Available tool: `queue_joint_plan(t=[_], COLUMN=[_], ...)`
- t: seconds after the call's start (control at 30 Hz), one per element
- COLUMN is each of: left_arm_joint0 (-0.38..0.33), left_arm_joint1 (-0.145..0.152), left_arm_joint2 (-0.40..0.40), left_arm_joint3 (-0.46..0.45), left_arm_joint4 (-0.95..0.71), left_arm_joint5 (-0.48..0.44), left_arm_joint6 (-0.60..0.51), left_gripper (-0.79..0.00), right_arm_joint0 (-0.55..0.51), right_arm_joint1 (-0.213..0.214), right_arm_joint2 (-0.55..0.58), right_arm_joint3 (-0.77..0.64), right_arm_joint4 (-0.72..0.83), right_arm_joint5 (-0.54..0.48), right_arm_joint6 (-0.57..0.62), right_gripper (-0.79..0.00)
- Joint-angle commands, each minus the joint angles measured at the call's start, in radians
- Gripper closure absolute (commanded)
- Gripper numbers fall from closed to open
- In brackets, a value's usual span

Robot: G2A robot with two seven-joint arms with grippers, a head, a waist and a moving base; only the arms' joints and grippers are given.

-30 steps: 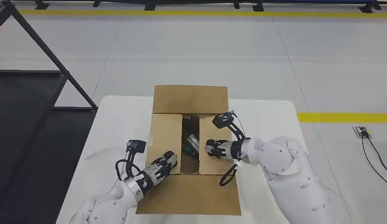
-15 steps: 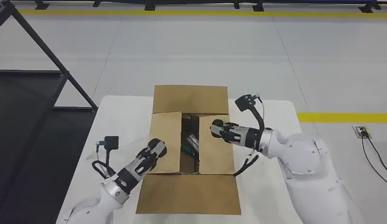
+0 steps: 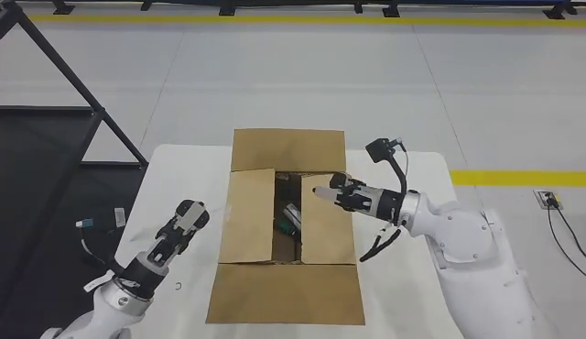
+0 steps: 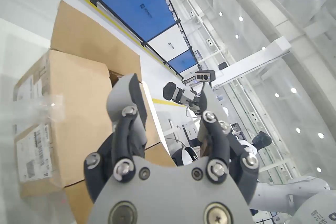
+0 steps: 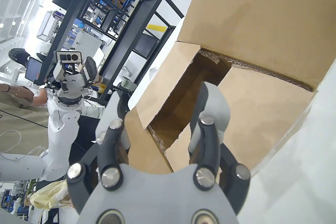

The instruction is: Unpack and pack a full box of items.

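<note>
Seen from above, the cardboard box [image 3: 286, 151] sits in the middle of the white table [image 3: 179, 174], its long axis running from 6 to 12 o'clock. The far flap [image 3: 288, 148] is laid out flat toward 12 and the near flap [image 3: 286, 293] toward 6. The left flap [image 3: 247, 215] and right flap [image 3: 328, 238] are folded in over the opening, leaving a narrow slot between them along the same axis. A second ago the left gripper [image 3: 190, 215] lay over the near end of the left flap. It has since drawn back off the cardboard and is now over bare table at 9 o'clock of the box, pointing toward 1 o'clock with its fingers [image 4: 131, 96] spread and nothing between them. The right gripper [image 3: 322, 192] has risen over the far part of the right flap, at about 2 o'clock of the box's centre, and points toward 9 o'clock. Its fingers [image 5: 212, 101] stand apart above the flap's inner edge, clear of the cardboard. The flaps lie much as they did. Through the slot the items [image 3: 290, 218] show inside the box: something pale green and white among darker shapes too small to make out.
</note>
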Motion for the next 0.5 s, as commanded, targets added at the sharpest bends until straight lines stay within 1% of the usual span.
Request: queue_joint_plan(t=[0.0, 0.1, 0.23, 0.27, 0.3, 0.37, 0.4, 0.43, 0.47], left_arm_joint0=[0.000, -0.006, -0.020, -0.015, -0.008, 0.014, 0.027, 0.043, 0.061], left_arm_joint1=[0.000, 0.001, 0.007, 0.009, 0.013, 0.020, 0.025, 0.028, 0.031], left_arm_joint2=[0.000, 0.010, -0.004, -0.015, -0.033, -0.079, -0.111, -0.136, -0.158], left_arm_joint3=[0.000, 0.003, 0.022, 0.029, 0.037, 0.061, 0.071, 0.084, 0.097], left_arm_joint4=[0.000, -0.012, -0.049, -0.066, -0.086, -0.123, -0.128, -0.177, -0.240], left_arm_joint5=[0.000, 0.016, 0.022, 0.018, 0.010, -0.002, -0.011, -0.021, -0.028], left_arm_joint6=[0.000, -0.010, -0.075, -0.107, -0.145, -0.233, -0.278, -0.317, -0.378], left_gripper=[-0.785, -0.785, -0.785, -0.785, -0.785, -0.785, -0.785, -0.785, -0.785], right_arm_joint0=[0.000, 0.014, 0.101, 0.132, 0.161, 0.234, 0.267, 0.304, 0.337], right_arm_joint1=[0.000, -0.002, -0.005, -0.005, -0.008, -0.012, -0.015, -0.017, -0.020], right_arm_joint2=[0.000, -0.012, -0.015, -0.017, -0.025, -0.035, -0.048, -0.056, -0.065], right_arm_joint3=[0.000, 0.055, 0.235, 0.290, 0.350, 0.478, 0.538, 0.601, 0.662], right_arm_joint4=[0.000, 0.051, 0.103, 0.099, 0.127, 0.128, 0.139, 0.128, 0.116], right_arm_joint5=[0.000, 0.005, -0.019, -0.029, -0.049, -0.077, -0.109, -0.136, -0.155], right_arm_joint6=[0.000, -0.024, -0.101, -0.122, -0.132, -0.176, -0.190, -0.212, -0.250], right_gripper=[-0.785, -0.785, -0.785, -0.785, -0.785, -0.785, -0.785, -0.785, -0.785])
